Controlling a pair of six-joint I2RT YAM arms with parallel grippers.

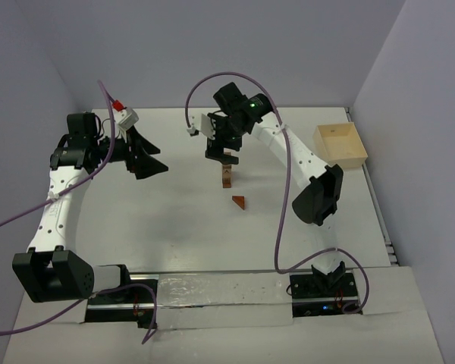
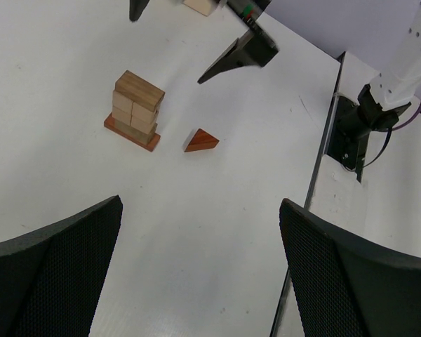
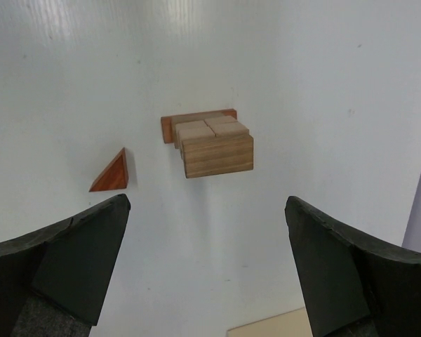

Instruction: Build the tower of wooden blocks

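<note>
Evidently the right jaws hung spread and empty straight above the tower (image 3: 210, 144), which stood on the counter (image 1: 167, 220) below the gap between them. It was a reddish base bar, pale cuboids on it, and a tan bar across the top. That height and wide gap kept the jaws clear of the stack, so nothing brushed it. The wedge (image 3: 112, 172) lay on the counter just beside the tower, off to one side of that gap and not touching the stack. As the one loose piece it was likely meant as the cap, and the flat top bar offered it a seat. The left jaws were spread and empty too, well apart from the tower, with stack and wedge both ahead of them. They were probably parked there to leave the right arm room. A pale box (image 1: 339, 144) sat well apart from both jaws.
</note>
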